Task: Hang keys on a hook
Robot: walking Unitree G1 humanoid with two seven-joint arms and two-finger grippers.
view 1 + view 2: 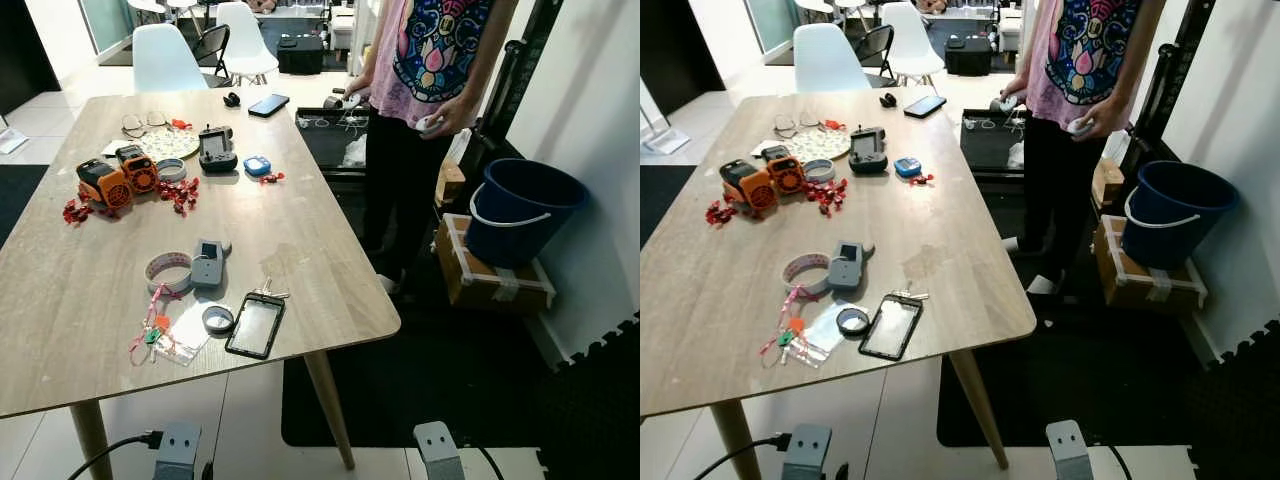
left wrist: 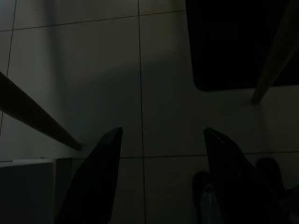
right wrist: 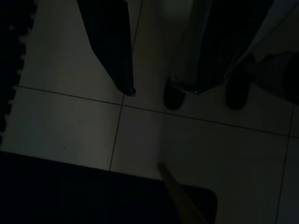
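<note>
Currently both arms hang idle below the bench [image 1: 300,210], a long wooden top running away from the robot. Person stands at the far right corner by a blue bucket [image 1: 520,205] on a box. On the bench, from large to small: orange toy robots [image 1: 118,178] far left, black phone [image 1: 256,325] near the front edge, grey device [image 1: 207,263] beside a tape roll [image 1: 167,270], then the keys [image 1: 268,290], a small metal bunch touching the phone's far end. No hook can be made out. Left pincer [image 2: 161,133]: fingers spread wide, nothing between them, pointing at floor tiles beside a bench leg. Right pincer [image 3: 154,88]: one finger tip clear, the other too dark to read, so cannot tell its opening; nothing seen held. Key relation: keys lie up and forward of both pincers, roughly centre-front of the bench, slightly left of the gap between the arms. Judgement: either arm could reach; left marginally nearer. Long axis of bunch too small to tell.
</note>
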